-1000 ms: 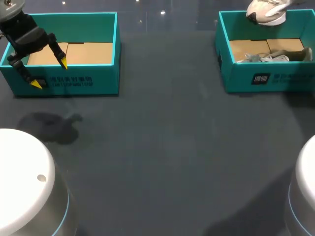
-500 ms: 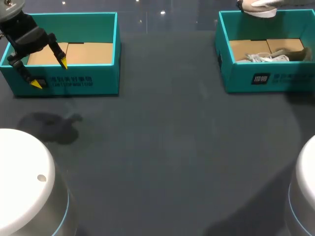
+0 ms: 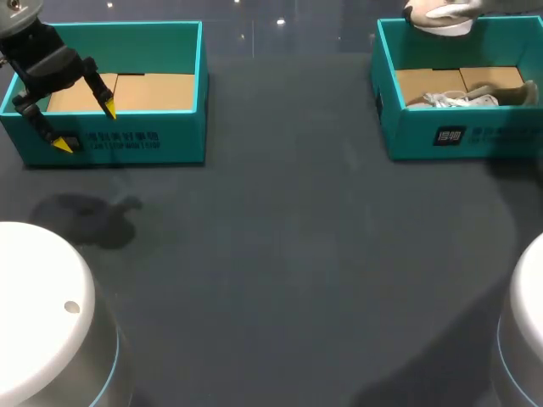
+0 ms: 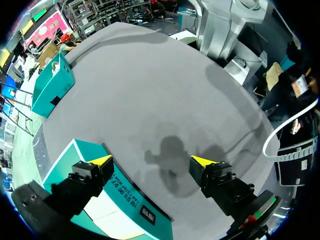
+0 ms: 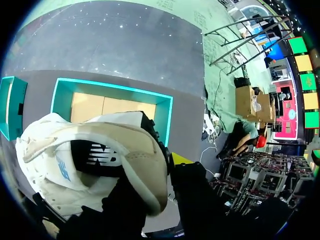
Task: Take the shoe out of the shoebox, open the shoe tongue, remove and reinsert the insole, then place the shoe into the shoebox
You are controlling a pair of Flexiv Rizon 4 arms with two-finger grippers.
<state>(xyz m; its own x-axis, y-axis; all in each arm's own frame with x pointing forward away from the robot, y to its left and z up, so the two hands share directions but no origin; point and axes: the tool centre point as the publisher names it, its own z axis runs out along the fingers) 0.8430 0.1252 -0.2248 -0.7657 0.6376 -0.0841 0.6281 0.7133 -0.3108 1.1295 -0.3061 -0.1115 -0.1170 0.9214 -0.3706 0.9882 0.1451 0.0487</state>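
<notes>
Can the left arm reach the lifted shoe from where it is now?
Probably not without a long move. The left gripper hangs open over the front wall of the left box, while the shoe is up in the air by the far rim of the right box. No object stands between them.

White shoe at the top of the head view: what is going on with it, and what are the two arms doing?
The right claw holds the white sneaker in the air, above the far edge of the right teal shoebox, in which a second shoe lies. The left claw hangs open over the front wall of the left teal shoebox and holds nothing.
</notes>
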